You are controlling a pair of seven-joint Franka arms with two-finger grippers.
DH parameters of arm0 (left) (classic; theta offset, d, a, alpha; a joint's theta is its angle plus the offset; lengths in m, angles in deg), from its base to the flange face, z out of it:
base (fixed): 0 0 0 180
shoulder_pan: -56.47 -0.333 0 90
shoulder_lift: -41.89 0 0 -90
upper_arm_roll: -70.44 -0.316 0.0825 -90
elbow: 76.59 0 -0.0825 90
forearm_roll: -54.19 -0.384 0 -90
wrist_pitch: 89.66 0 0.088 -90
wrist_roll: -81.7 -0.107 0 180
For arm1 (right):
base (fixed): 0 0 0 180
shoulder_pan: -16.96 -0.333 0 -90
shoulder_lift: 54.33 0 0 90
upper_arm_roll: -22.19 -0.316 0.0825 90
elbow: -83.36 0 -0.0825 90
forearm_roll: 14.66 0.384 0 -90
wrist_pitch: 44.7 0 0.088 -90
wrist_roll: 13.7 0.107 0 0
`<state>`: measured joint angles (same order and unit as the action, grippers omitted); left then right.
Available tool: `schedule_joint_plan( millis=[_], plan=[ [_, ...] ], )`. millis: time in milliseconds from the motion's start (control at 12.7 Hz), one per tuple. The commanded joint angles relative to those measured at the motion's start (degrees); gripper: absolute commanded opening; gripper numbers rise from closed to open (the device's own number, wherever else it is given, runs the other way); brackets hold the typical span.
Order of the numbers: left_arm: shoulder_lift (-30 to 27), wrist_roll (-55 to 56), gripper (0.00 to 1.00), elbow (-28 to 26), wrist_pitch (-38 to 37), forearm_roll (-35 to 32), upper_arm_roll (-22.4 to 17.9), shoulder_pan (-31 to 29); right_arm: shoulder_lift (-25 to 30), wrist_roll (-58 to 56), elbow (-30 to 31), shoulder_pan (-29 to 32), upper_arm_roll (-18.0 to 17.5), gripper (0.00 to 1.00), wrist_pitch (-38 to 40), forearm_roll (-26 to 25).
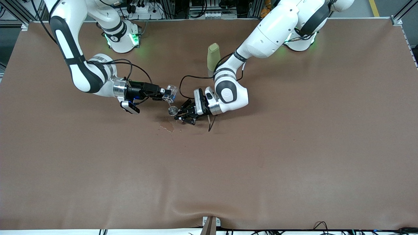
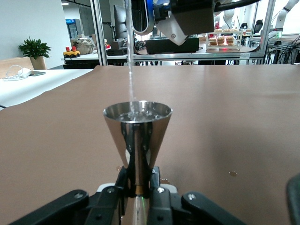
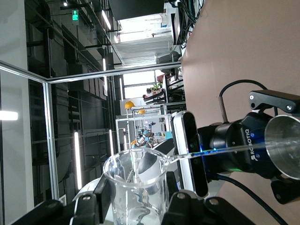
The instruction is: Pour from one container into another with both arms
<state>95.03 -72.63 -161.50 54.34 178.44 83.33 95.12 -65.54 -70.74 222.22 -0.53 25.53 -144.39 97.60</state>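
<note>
Clear glass cup (image 1: 171, 91) was clamped in right gripper (image 1: 166, 93) jaws and tipped over the jigger (image 1: 172, 111), so a thin stream (image 2: 131, 70) fell inside. Left gripper (image 1: 183, 114) jaws clamped jigger's waist, upright above table (image 1: 294, 163), to catch it w/o spill.

The clear glass cup (image 3: 136, 187) is glossy, the jigger (image 2: 137, 140) polished mirror-bright metal, the table (image 1: 294, 156) covering matt brown.

Right gripper (image 3: 136, 206) clamps tipped glass cup (image 3: 136, 187); thin stream runs toward jigger (image 3: 286, 145), six o'clock from cup.
</note>
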Motion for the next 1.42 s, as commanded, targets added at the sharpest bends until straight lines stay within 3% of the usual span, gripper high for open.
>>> schedule_joint_plan(
  millis=[0,1342],
  plan=[
    [0.2,-1.5,0.00,0.5,-0.5,1.6,0.0,0.0,-0.5,3.0,-0.8,0.7,-0.6,0.15,0.6,0.9],
    [-0.2,-1.0,0.00,0.5,-0.5,1.6,0.0,-0.3,-0.2,2.3,-2.1,0.8,-0.4,0.16,0.5,0.2]
  ],
)
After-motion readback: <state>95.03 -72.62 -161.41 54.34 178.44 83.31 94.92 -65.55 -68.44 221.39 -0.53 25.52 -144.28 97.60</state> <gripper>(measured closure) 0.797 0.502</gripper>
